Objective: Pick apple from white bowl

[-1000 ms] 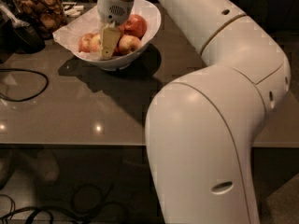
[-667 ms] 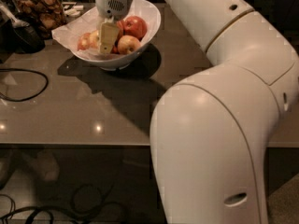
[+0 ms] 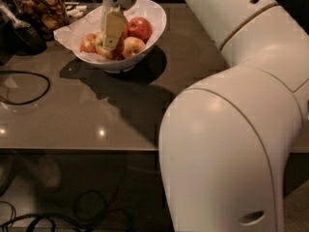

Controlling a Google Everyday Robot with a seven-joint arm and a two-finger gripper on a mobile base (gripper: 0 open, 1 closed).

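Shifted since the earlier frames: arm's large link (image 3: pixel 227 144) further to the right of view; hand (image 3: pixel 111 43) a little higher, though it remains down inside the white bowl (image 3: pixel 157 19). Hand state: shut, cannot tell if holding. Item sought: apple (image 3: pixel 100 45), yellow-gold with blush, in the middle of the bowl right against the hand, touching a redder apple (image 3: pixel 88 42) on one side and a pale apple (image 3: pixel 133 46) on the other; a deep red apple (image 3: pixel 140 28) sits behind. Bowl lined with crumpled paper (image 3: pixel 67 30), standing on the worktop (image 3: pixel 72 117) near a jar (image 3: pixel 41 8) and a black cable (image 3: pixel 29 88). Risks, as judged: round, smooth skin may slip from an off-centre grip; crowding neighbours may be dragged up or knocked over the low slanted rim; paper may snag and come along; a sideways pull may tip the bowl.
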